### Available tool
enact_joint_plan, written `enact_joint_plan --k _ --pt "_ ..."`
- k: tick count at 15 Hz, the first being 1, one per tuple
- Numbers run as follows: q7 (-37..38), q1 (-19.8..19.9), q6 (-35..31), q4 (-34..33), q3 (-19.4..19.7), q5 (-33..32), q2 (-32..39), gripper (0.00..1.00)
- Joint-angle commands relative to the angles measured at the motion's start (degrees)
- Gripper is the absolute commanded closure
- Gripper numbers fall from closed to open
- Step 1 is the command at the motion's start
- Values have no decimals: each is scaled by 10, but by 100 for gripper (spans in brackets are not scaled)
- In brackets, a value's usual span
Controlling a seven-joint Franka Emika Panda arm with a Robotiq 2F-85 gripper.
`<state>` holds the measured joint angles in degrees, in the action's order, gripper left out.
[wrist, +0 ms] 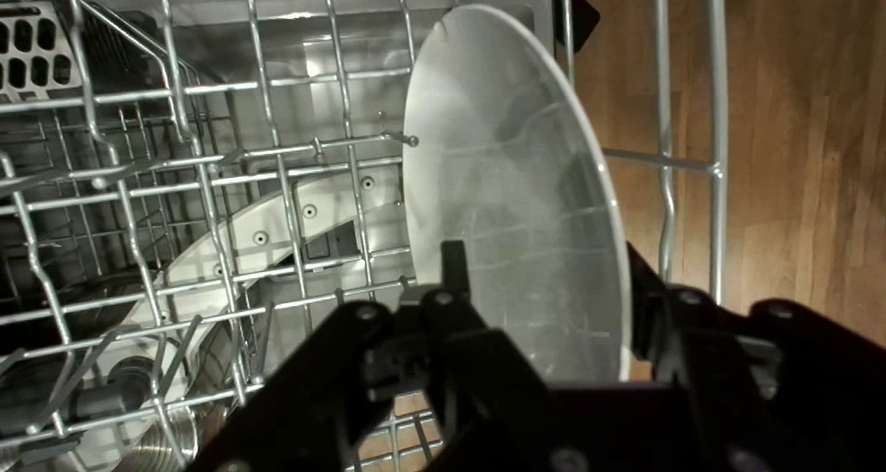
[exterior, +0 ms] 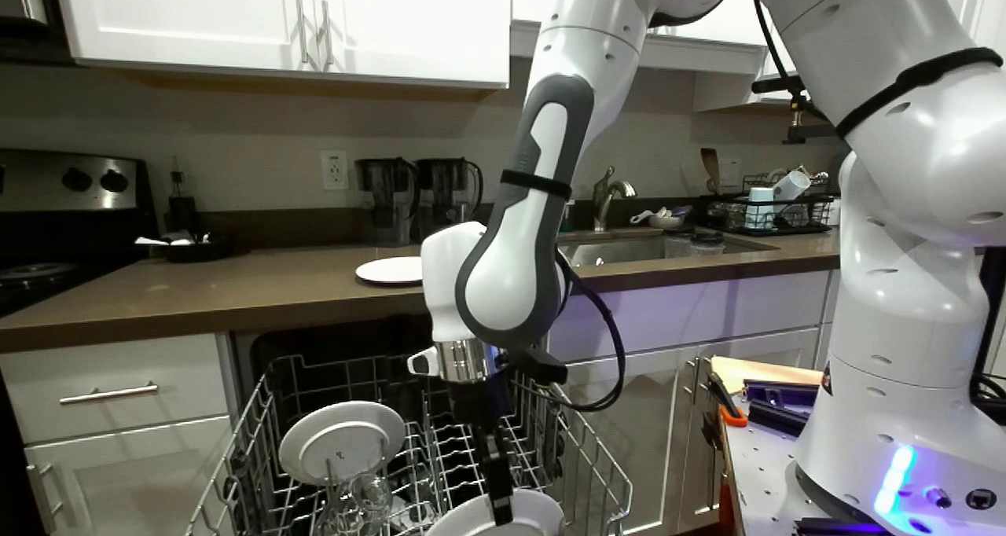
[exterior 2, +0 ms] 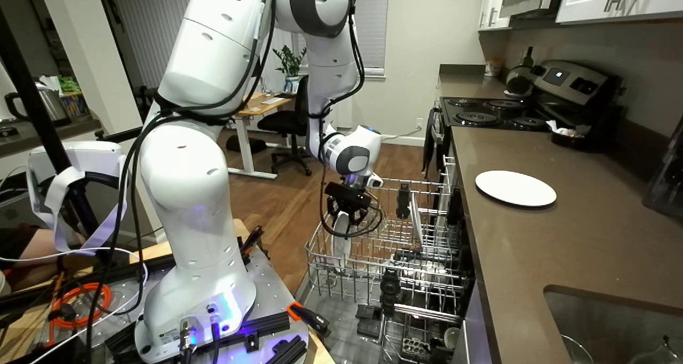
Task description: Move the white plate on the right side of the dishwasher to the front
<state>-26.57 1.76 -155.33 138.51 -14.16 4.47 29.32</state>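
The white plate (wrist: 512, 181) stands on edge in the rack, tilted, in the wrist view. It also shows in both exterior views, partly cut off by the frame in one (exterior: 542, 512) and under the gripper in another (exterior 2: 340, 241). My gripper (wrist: 543, 264) points down over it, fingers apart. One finger is in front of the plate's face, the other just outside its far rim, so the plate lies between them. The gripper also shows in both exterior views (exterior: 493, 473) (exterior 2: 347, 214). The dishwasher (exterior: 338, 339) is open with its wire rack pulled out.
A second white plate (exterior: 342, 442) leans in the rack, also on edge. Glasses (exterior: 361, 495) stand below it. Upright tines (wrist: 332, 143) and the rack's side wires (wrist: 718, 147) flank the held area. A flat white plate (exterior 2: 515, 188) lies on the counter (exterior 2: 533, 246).
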Motion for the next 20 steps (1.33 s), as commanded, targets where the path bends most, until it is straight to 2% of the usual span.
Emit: enact_joint_plan --k 1,3,5,13,16,17,20 --pt "22 12 26 30 -10 2 -53 17" --pt "32 7 36 41 -7 3 -78 4" --pt "42 1 47 54 -4 3 -109 0" --pt "99 -44 65 96 35 -39 -212 0" --pt "182 -71 45 104 71 -131 -220 0" --pt "133 -60 59 84 56 -84 -202 0" --pt "141 -62 59 85 60 -91 -203 0"
